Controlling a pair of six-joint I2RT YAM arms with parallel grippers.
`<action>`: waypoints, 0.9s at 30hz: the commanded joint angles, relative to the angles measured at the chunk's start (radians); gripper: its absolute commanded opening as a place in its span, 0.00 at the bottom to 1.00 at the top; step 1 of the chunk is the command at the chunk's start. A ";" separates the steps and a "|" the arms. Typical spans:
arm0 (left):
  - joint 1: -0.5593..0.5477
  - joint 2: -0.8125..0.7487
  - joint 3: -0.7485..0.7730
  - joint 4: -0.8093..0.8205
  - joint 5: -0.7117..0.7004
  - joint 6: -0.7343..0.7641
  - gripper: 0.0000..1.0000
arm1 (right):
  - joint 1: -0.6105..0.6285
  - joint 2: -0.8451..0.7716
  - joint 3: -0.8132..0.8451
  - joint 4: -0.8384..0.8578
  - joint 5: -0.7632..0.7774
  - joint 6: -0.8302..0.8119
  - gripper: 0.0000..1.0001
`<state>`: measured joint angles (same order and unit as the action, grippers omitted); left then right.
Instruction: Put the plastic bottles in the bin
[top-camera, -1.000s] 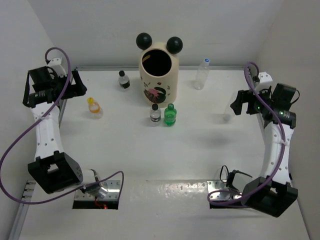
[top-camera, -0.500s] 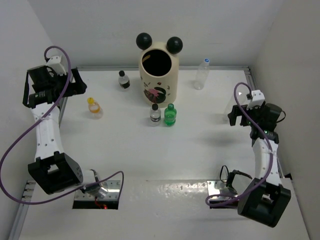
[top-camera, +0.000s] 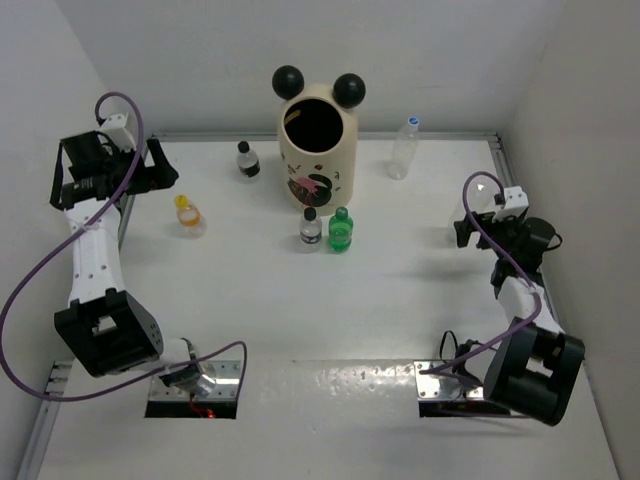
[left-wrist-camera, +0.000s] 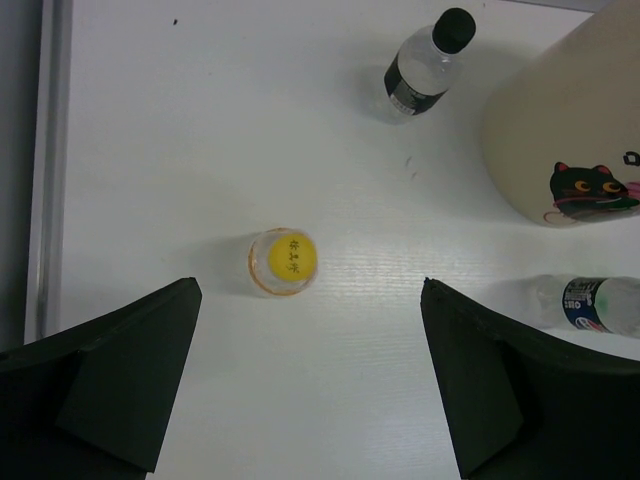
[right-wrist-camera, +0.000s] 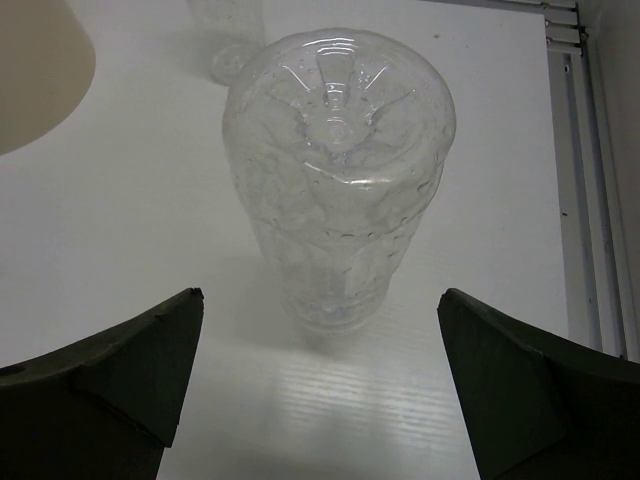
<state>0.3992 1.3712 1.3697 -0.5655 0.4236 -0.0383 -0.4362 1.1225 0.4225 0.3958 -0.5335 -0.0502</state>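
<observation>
Left hand (left-wrist-camera: 308, 300) and right hand (right-wrist-camera: 320, 300) wide, empty; I see bottles (top-camera: 341, 230) standing on the desk (top-camera: 250, 300), none visibly in the bin (top-camera: 318, 150).

Bin (left-wrist-camera: 560, 120) and clear bottle (left-wrist-camera: 600, 305) — both partly beyond the right edge

Bright, even light with soft faint shadows; glare on the near metal strip (top-camera: 340, 378); views sharp.

A robotics lab cell is suggested: a white table (top-camera: 300, 310) is enclosed by bare white walls (top-camera: 200, 60), and cabled arms (top-camera: 95, 265) are bolted to metal plates (top-camera: 440, 375).
</observation>
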 joint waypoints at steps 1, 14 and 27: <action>0.009 0.005 0.035 0.038 0.026 0.000 0.99 | -0.003 0.060 0.016 0.199 -0.040 0.042 1.00; 0.009 0.068 0.035 0.038 0.047 -0.009 0.99 | 0.001 0.238 0.110 0.454 -0.059 0.174 0.95; 0.009 0.088 0.045 0.047 0.057 -0.020 0.99 | 0.034 0.278 0.101 0.548 -0.077 0.113 0.48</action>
<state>0.3992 1.4628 1.3712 -0.5575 0.4568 -0.0471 -0.4110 1.4189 0.4995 0.8585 -0.5831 0.1036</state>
